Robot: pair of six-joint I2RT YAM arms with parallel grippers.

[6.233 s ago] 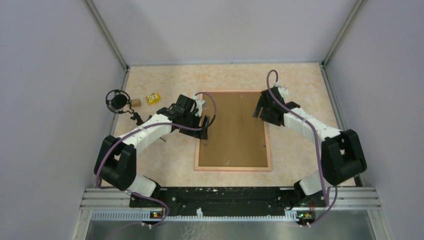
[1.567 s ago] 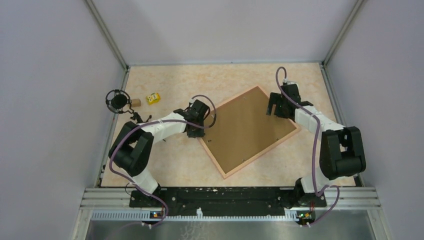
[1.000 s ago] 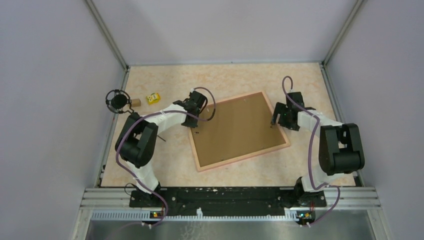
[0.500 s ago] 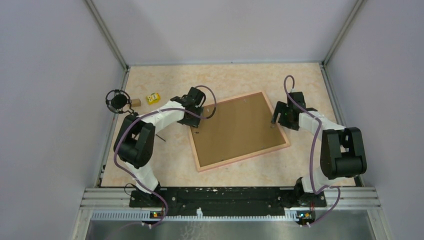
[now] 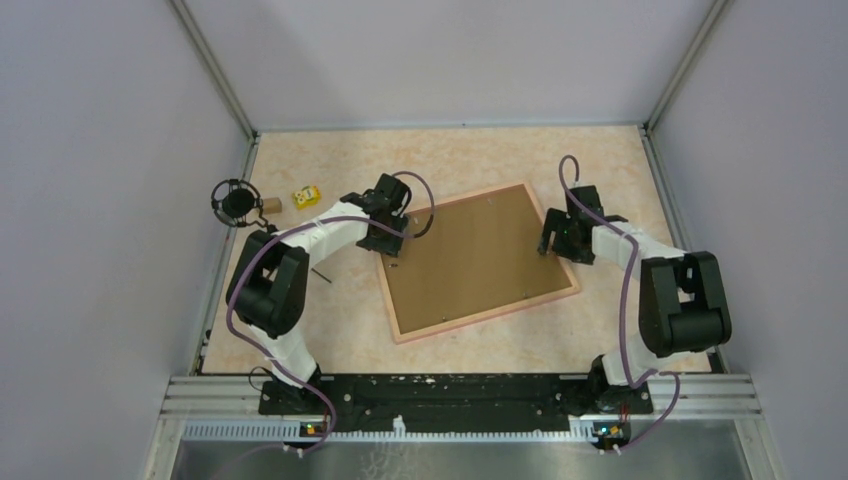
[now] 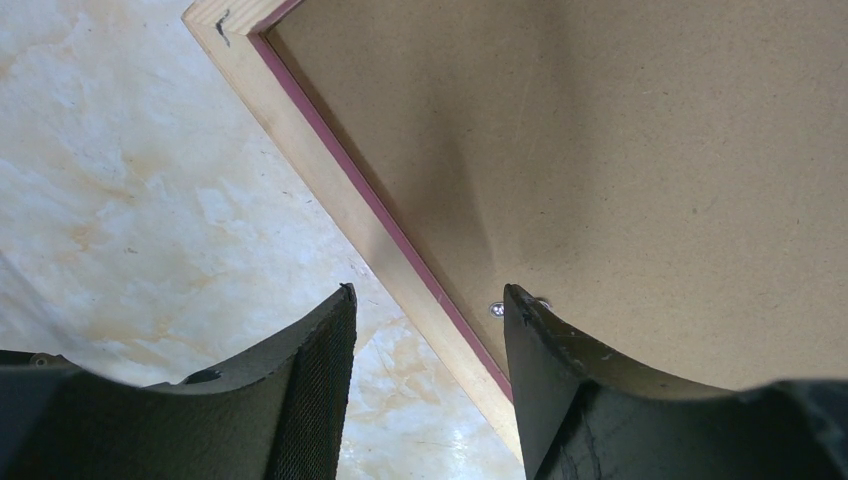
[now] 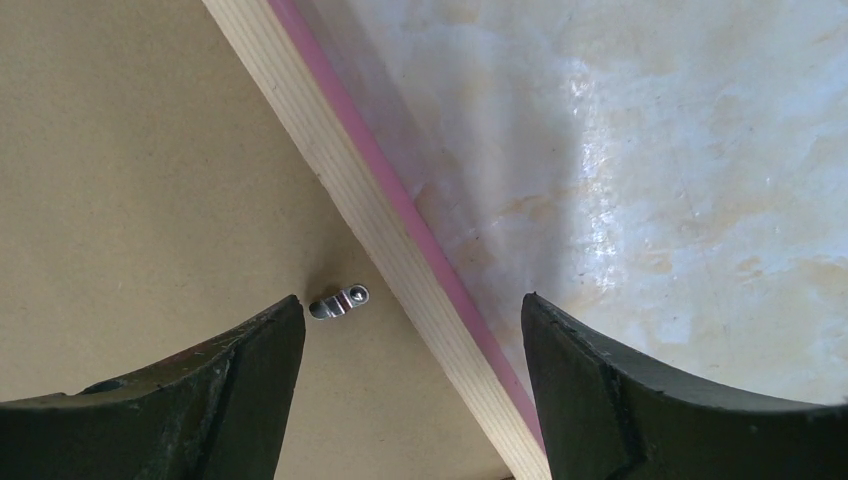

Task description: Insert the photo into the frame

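Observation:
The salmon-pink frame lies slanted in mid table, back up, filled by the brown backing board. The photo is not visible in any view. My left gripper is open and straddles the frame's left rail near its far corner. In the left wrist view the gripper has one finger over the table and one over the board, with the rail between. My right gripper is open and straddles the right rail. In the right wrist view the gripper has the rail between its fingers, beside a small metal clip.
A black round object, a small brown block and a yellow block sit at the far left. A small dark piece lies left of the frame. Enclosure walls bound the table on three sides.
The frame was turned from upright to a slanted sideways lie; over the last second it has stayed put. Both grippers remain at its side rails; the right one shifted slightly.

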